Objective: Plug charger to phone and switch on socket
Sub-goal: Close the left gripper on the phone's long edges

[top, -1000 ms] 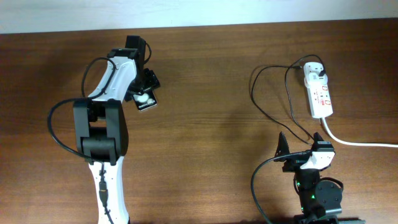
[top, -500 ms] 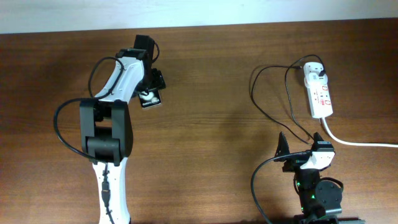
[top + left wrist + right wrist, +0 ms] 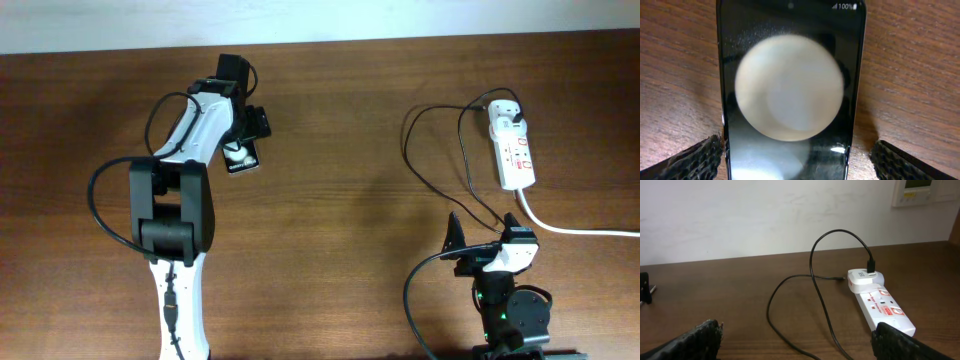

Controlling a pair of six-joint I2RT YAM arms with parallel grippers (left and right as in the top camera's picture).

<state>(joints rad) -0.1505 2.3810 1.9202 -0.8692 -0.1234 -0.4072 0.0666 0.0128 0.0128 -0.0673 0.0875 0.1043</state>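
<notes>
left gripper (image 3: 797, 161): jaws spread either side of smartphone (image 3: 790, 90) | right gripper (image 3: 800, 342): jaws spread, 5 o'clock | smartphone: surface (image 3: 340, 200) 10 o'clock | power strip (image 3: 512, 150): 2 o'clock, charger cable (image 3: 815, 280) attached

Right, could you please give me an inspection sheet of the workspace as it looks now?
Surface: brown wooden table.
Job's things: phone lies flat at the left, under the left gripper; socket at the right, white adapter plugged in; charger is nowhere near the phone.
Clutter: nothing seen.
Grippers: left gripper open, jaws either side of the phone; right gripper open, holding nothing.
Cables: charger loops loosely on the table beside the socket; thick white cord runs off the right edge.
Surroundings: white wall, wall panel upper right.
</notes>
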